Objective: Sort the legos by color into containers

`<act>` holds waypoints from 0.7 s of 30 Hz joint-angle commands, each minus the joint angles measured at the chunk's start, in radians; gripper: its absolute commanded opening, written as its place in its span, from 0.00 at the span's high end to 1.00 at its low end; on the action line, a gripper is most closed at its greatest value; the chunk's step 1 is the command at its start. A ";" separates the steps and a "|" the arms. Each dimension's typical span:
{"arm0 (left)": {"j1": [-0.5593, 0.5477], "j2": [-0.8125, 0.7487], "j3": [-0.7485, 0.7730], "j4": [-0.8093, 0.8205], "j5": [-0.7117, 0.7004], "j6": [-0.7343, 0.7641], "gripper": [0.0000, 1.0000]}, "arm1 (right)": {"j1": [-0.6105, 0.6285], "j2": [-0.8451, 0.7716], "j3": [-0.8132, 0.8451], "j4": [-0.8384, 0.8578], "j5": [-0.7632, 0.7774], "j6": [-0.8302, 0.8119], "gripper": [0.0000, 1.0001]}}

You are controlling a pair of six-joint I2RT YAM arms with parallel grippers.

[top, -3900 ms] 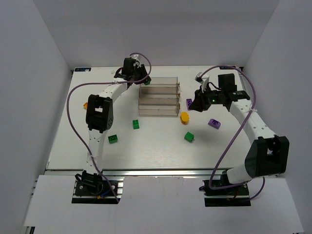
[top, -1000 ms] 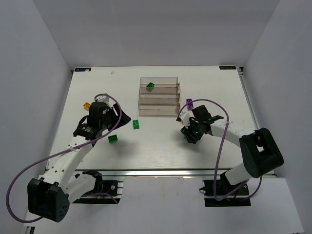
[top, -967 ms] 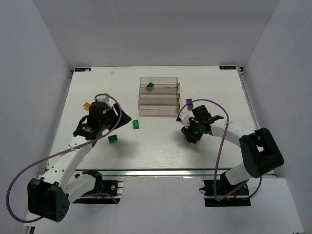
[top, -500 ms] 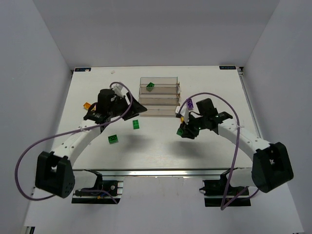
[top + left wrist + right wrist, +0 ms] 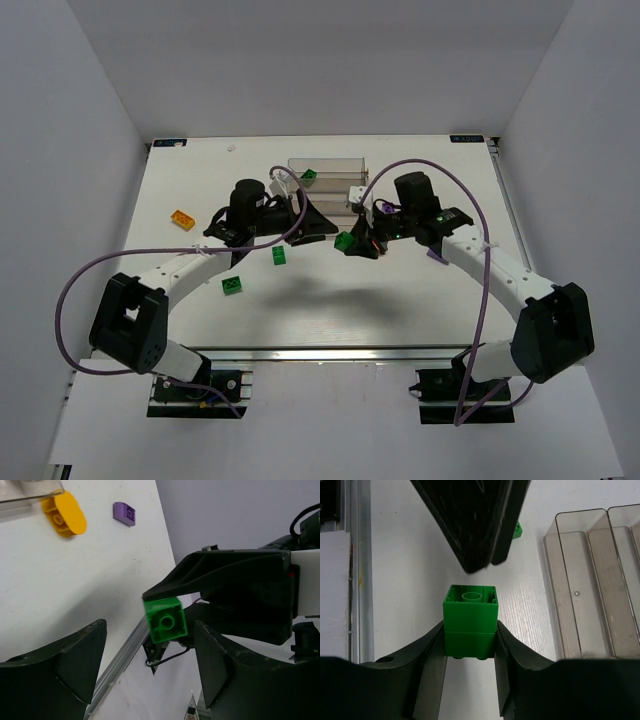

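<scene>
My right gripper (image 5: 470,641) is shut on a green lego (image 5: 470,619), held above the table with its hollow underside facing away from the wrist. From above, this lego (image 5: 345,242) hangs just in front of the containers (image 5: 325,163). My left gripper (image 5: 318,228) stands open right beside it, fingertips pointing at it. In the left wrist view the same lego (image 5: 165,620) sits just beyond the open fingers (image 5: 75,665). One green lego (image 5: 310,177) lies in the back container. Two more green legos (image 5: 279,256) (image 5: 232,286) and an orange one (image 5: 181,219) lie on the table.
An orange-yellow rounded lego (image 5: 64,514) and a purple lego (image 5: 124,514) lie near the containers' right end. The clear containers (image 5: 590,580) lie to the right in the right wrist view. Both arms partly cover the container block from above.
The right gripper has lifted the green lego and carried it left and back. The left gripper has swung right toward it and opened wider. The orange lego at the left is uncovered.
</scene>
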 commanded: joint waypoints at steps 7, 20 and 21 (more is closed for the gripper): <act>-0.069 0.063 0.078 0.051 0.043 -0.016 0.21 | 0.046 0.017 0.048 0.075 0.020 0.055 1.00; -0.097 0.108 0.146 -0.047 0.010 0.036 0.72 | 0.054 0.016 0.032 0.085 0.101 0.060 1.00; -0.097 0.111 0.153 -0.050 0.011 0.038 0.79 | 0.054 0.014 0.026 0.085 0.104 0.057 1.00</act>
